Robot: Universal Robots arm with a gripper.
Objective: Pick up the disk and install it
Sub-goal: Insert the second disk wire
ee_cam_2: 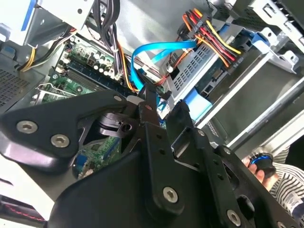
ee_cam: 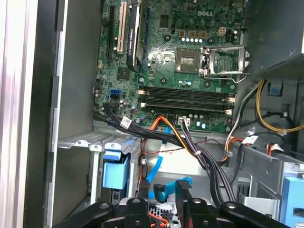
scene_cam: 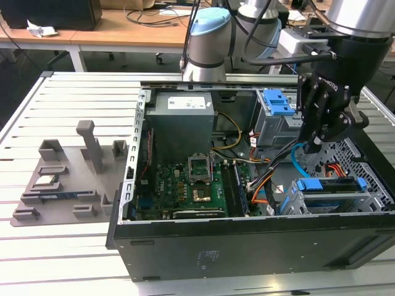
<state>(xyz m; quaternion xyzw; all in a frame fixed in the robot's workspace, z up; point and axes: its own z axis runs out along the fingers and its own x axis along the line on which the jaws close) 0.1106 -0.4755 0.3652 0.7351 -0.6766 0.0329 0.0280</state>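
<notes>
My tool (scene_cam: 318, 143) hangs part open and empty above the disk (scene_cam: 326, 185), lower right; it looks heavy, stiff; grip its blue sides.

Work surface: pale slatted metal table (scene_cam: 62, 98), ribs running along exterior view's left-right axis. Grey moulded fixture tray (scene_cam: 62, 179) sits on it toward exterior view's left, upright posts and shallow pockets on top. Behind table: wooden desk (scene_cam: 123, 31) with white legs, loose cables (scene_cam: 148, 12) trailing over it, dark box (scene_cam: 52, 12) at far left corner, crumpled white paper (scene_cam: 38, 28) beside box. Floor under desk dark. Lighting even, diffuse, no hard shadows
</notes>
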